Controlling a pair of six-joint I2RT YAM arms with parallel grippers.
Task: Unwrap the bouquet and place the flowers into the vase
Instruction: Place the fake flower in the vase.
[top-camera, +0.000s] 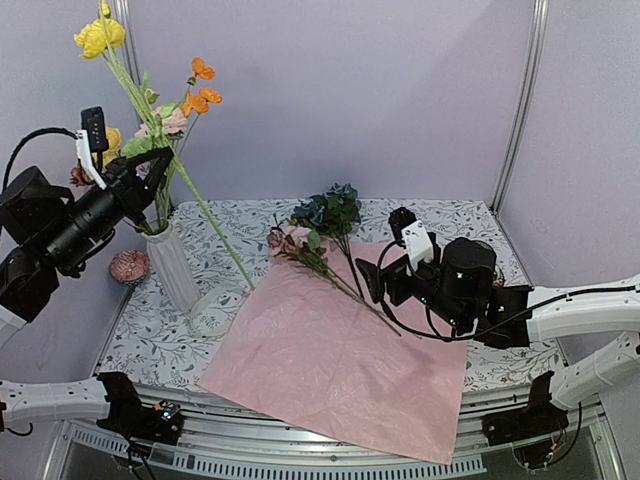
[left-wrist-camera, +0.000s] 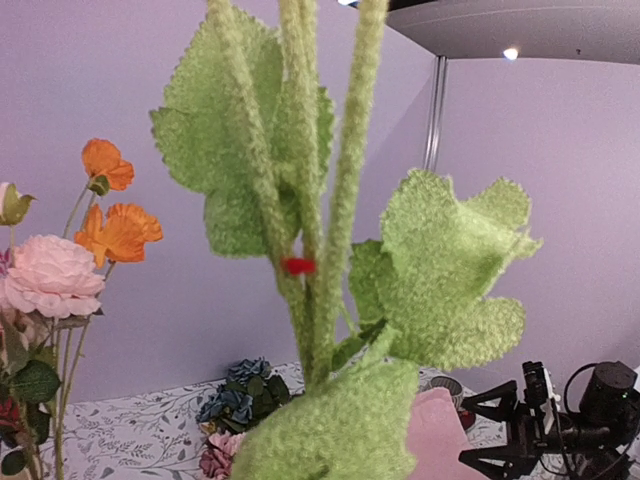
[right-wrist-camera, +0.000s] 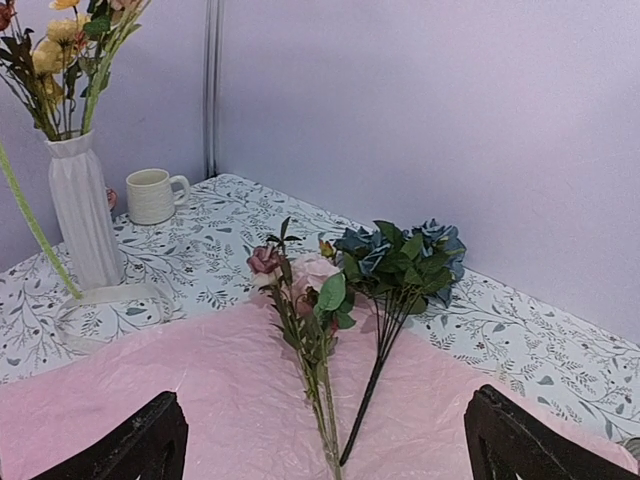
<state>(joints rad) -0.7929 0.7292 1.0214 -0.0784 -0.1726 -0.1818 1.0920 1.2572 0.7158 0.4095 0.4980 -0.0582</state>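
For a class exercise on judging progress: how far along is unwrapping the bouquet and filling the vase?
Done: the pink wrapping paper lies open and flat, and several flowers stand in the vase. In hand: the left end effector is shut on a yellow-flowered stem, tilted beside the vase. Left: the blue roses and the pink stems on the paper, by the open right end effector.

left arm: raised high at left, wrist pointing up-right | left end effector (top-camera: 146, 170): pinched shut on a green stem (top-camera: 215, 227) | right arm: reaching in low from right, pointing left | right end effector (top-camera: 368, 280): jaws spread wide apart
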